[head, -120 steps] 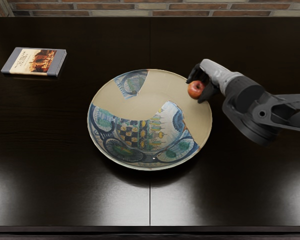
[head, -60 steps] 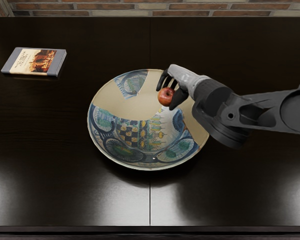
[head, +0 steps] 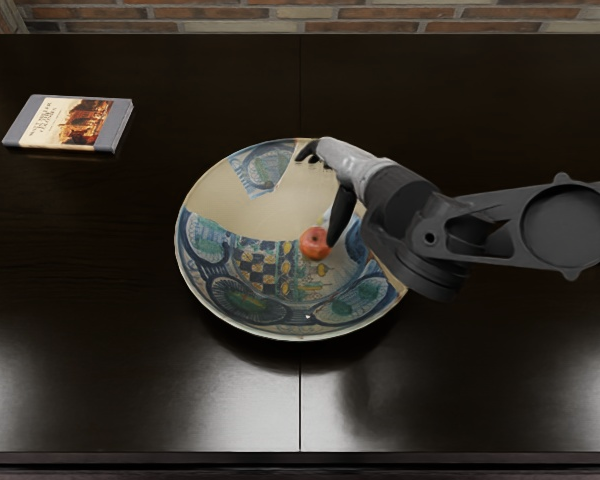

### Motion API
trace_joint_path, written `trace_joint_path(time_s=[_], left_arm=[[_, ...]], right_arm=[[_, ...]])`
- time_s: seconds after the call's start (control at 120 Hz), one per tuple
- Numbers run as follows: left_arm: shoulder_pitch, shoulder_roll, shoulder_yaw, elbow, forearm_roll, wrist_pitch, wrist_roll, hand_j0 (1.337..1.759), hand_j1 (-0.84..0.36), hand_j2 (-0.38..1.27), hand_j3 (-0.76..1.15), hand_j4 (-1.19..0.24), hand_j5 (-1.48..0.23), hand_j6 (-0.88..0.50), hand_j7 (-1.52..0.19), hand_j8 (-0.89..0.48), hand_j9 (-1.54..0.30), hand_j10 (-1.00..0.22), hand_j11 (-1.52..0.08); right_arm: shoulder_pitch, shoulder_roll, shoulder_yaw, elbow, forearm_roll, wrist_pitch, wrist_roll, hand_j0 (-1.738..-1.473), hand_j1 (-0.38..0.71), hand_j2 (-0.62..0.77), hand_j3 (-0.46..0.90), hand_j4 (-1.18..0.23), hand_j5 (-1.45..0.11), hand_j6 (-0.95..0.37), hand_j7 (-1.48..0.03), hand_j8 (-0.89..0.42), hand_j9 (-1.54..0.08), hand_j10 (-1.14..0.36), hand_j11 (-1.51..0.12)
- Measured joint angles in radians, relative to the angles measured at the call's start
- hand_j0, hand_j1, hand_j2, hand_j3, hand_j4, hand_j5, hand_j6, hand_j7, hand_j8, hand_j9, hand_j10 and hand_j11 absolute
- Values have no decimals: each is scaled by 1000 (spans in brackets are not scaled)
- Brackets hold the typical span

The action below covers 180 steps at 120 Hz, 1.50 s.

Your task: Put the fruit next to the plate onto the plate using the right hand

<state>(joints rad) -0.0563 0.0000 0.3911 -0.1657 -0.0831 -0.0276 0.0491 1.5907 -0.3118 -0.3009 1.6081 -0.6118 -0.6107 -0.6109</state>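
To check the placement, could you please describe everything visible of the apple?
The apple is small, round, red and smooth. It rests in the patterned plate, right of centre, on the painted area. The open right hand hangs just above it; one dark finger points down beside its right side, contact unclear.

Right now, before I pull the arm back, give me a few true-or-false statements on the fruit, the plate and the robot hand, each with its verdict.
1. The apple lies on the plate. True.
2. The right robot hand is clenched around the apple. False: its fingers are spread and the apple lies free just below them.
3. A book lies on the table, off to the plate's far left and apart from it. True.
4. The arm over the plate comes in from the picture's left. False: it comes in from the right, and no left arm shows.
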Motion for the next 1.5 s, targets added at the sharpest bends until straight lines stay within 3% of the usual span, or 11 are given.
trace_joint_path(time_s=[0.158,0.5,0.683,0.858,0.967,1.067,1.258,1.5], left_arm=[[0,0,0,0,0,0,0,1658,72,46,0,-231,-300,-231,-300,-231,-300,-231,-300],[1,0,0,0,0,0,0,1658,72,46,0,-231,-301,-231,-301,-231,-301,-231,-301],[1,0,0,0,0,0,0,1658,72,46,0,-231,-301,-231,-301,-231,-301,-231,-301],[1,0,0,0,0,0,0,1658,71,46,0,-232,-301,-232,-301,-232,-301,-231,-301],[1,0,0,0,0,0,0,1658,71,46,0,-232,-301,-232,-301,-232,-301,-232,-301],[1,0,0,0,0,0,0,1658,71,46,0,-232,-301,-232,-301,-232,-301,-232,-301],[1,0,0,0,0,0,0,1658,71,46,0,-232,-301,-232,-301,-232,-301,-232,-301],[6,0,0,0,0,0,0,1658,71,46,0,-232,-301,-232,-301,-232,-301,-232,-301]], right_arm=[[0,-61,30,47,2,0,0,-1658,-220,39,0,-126,-171,-99,-167,-98,-169,-127,-169],[-181,-128,358,94,159,51,0,-1658,-295,3,0,-49,-65,-45,-64,-45,-65,-50,-65],[-388,-202,678,92,293,370,0,-1658,-304,-2,0,-40,-51,-38,-51,-38,-51,-40,-51],[-525,-301,878,31,557,801,0,-1658,-308,-5,0,-35,-46,-35,-46,-35,-46,-35,-46],[-604,-385,912,-54,734,1048,0,-1658,-309,-5,0,-34,-44,-33,-44,-33,-44,-34,-44],[-676,-460,920,-106,830,1155,0,-1658,-310,-6,0,-32,-42,-32,-42,-32,-42,-32,-42],[-726,-601,889,-134,983,1211,0,-1658,-311,-6,0,-31,-41,-30,-41,-30,-41,-31,-41],[-736,-749,875,-137,1039,1221,0,-1658,-312,-6,0,-29,-40,-28,-41,-29,-40,-29,-40]])
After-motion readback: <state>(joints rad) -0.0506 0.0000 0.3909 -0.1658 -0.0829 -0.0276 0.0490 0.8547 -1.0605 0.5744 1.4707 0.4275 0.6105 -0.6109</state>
